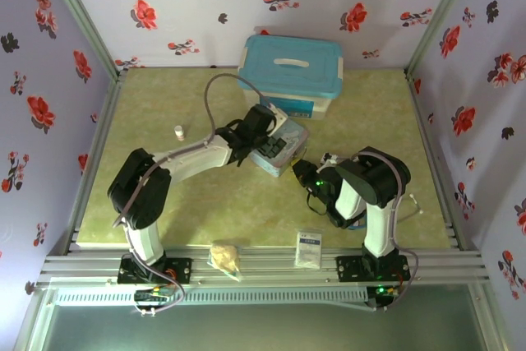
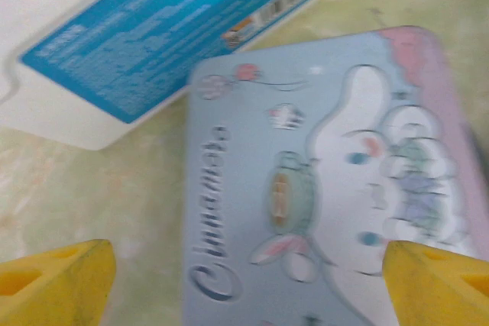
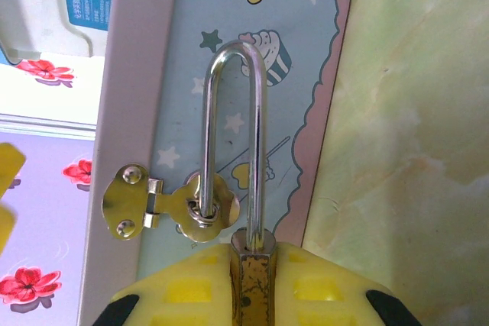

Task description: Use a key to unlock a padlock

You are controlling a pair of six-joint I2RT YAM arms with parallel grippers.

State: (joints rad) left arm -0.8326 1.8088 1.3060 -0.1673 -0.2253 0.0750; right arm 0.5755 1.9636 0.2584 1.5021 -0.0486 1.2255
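The padlock (image 3: 252,272) has a dull brass body and glossy metal shackle; the hasp (image 3: 179,208) is shiny metal too.

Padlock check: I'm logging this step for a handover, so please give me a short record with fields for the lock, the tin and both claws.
padlock: brass body seen edge-on, held between yellow fingers
shackle: silver, one leg threaded through the hasp ring on the tin
lock state: cannot tell whether it is locked
right claw: shut on the padlock body
left claw: open, above the tin lid
tin position: beside the blue-lidded box
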